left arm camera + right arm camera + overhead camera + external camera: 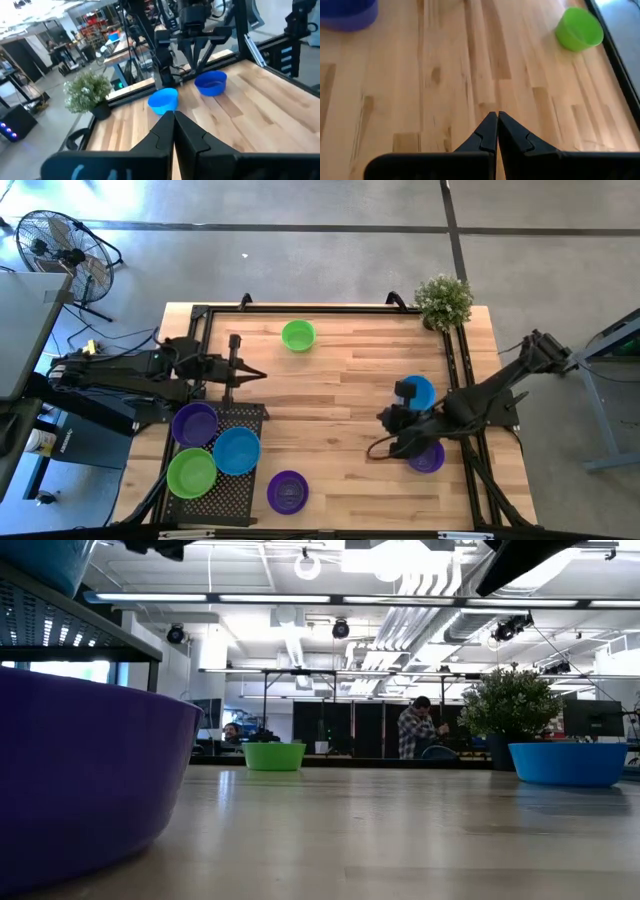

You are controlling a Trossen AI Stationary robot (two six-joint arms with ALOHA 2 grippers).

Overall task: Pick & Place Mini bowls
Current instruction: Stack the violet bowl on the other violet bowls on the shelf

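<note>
From above we count seven mini bowls on the wooden table [340,380]: two green, two blue and three purple. One green bowl [298,335] sits alone near the far edge, well apart from the rest. Three bowls sit close together on the black perforated tray [235,490] at the left front: a purple bowl on the tray [194,423], a blue bowl on the tray [237,450] just beside it, and a second green bowl [191,472] touching or nearly touching both. A purple bowl with a pattern inside [288,491] stands at the tray's right edge. On the right side, a blue bowl [419,392] and a purple bowl partly under the right arm [430,458] lie close to that arm. We also see one small potted plant [443,301] at the far right corner and one floor fan [60,250] beyond the table. The left gripper [258,374] hovers over bare wood beside the tray, its fingers [192,135] pressed together and holding nothing. The right gripper [372,450] hangs over bare wood in front of the blue bowl, its fingers [512,132] likewise clenched on nothing. In the low view one person [413,728] stands in the room behind the table.
</note>
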